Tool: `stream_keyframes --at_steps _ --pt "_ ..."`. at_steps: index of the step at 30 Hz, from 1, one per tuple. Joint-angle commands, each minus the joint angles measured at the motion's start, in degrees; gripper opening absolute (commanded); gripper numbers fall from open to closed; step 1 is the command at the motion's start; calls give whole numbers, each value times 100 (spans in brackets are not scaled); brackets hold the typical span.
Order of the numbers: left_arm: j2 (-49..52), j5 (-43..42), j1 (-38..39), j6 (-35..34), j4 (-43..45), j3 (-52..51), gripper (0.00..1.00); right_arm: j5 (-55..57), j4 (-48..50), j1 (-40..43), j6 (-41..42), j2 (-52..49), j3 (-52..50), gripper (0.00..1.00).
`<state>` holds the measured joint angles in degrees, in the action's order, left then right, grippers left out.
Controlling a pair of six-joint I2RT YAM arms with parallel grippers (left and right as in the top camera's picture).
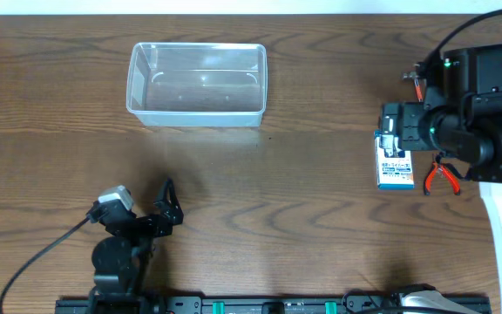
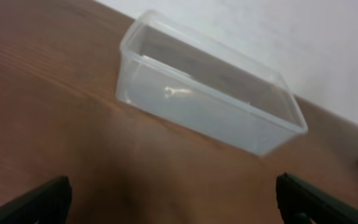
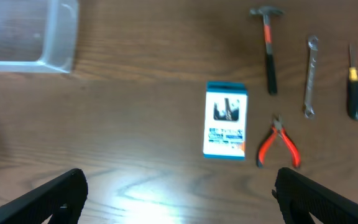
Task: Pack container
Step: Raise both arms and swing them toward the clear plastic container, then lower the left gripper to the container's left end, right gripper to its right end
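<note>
container (image 1: 197, 115) sits empty toward the far side of the table (image 1: 321, 227), so the first pick is still to come. right gripper (image 3: 179, 180) hangs above the box (image 3: 226, 121) and pliers (image 3: 277, 144), jaws wide and holding nothing; next it probably has to drop and close across the box's narrow sides. left gripper (image 2: 173, 186) sits low near the front edge, open and empty, facing the container.

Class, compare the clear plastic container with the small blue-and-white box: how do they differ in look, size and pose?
The container is clear and colourless; the blue-and-white box is opaque and printed. The container is far larger than the box. The container stands open-topped and empty; the box lies flat. Both are rectangular and rest on the wooden table.
</note>
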<state>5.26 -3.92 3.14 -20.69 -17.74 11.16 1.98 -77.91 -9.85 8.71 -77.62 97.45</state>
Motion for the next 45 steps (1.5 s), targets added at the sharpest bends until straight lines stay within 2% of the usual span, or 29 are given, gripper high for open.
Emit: stream_keyframes --at_steps 1,5,12,16,19,23,28,32,38,45 --pt "734 -90 -24 940 -476 1025 98 -48 105 -289 -59 -149 122 99" --pt "2356 376 -24 1646 -1681 2529 98 -46 245 -660 -59 -409 122 99" --pt "5278 461 -24 2520 -3595 5615 98 -50 339 -1102 90 -949 138 99" --pt "6413 463 -101 2669 -4483 7154 98 -72 341 -1134 197 -1261 372 99" --pt "6970 459 -177 2667 -4693 7917 98 -72 380 -1119 195 -1451 621 99" --pt "7267 463 -179 2669 -4393 8159 98 -15 640 -1117 149 -1502 693 99" --pt "7431 446 -177 2669 -4054 8161 98 581 651 -1040 153 -1502 691 99" --pt "7604 -317 -74 2999 -3834 8183 98 833 686 -828 153 -1502 691 99" --pt "8115 -96 356 3012 -3847 8183 98 831 658 -162 151 -1502 691 99" --pt "8679 221 946 3012 -3390 8183 98 704 457 385 151 -1502 682 99"
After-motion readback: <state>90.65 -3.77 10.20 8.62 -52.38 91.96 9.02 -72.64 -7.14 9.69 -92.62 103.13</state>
